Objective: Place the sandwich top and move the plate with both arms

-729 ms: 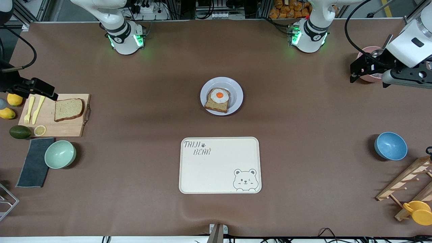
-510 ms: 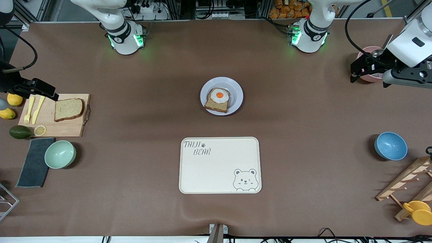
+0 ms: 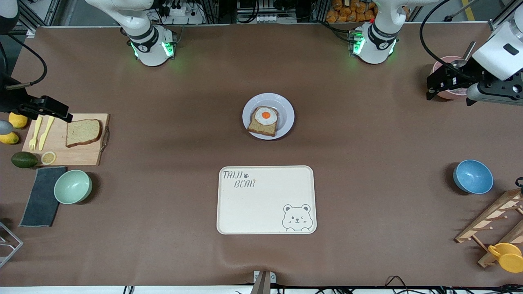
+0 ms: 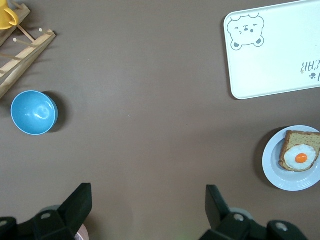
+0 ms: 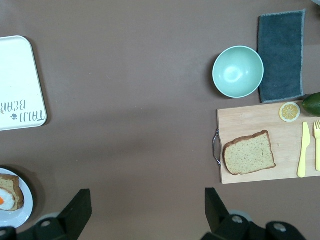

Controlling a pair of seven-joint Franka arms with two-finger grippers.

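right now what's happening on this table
Nothing is being handled yet. The sandwich top lies on a cutting board at the right arm's end of the table. The plate mid-table holds an egg-topped slice, with the bear tray nearer the front camera. The right gripper hangs open and empty over the board's edge; the left gripper hangs open over a pink bowl.

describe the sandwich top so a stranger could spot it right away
Find the wooden cutting board at the right arm's end of the table. The sandwich top lies flat on it beside a yellow fork and knife. It is bare brown bread, unlike the egg-topped slice on the plate.
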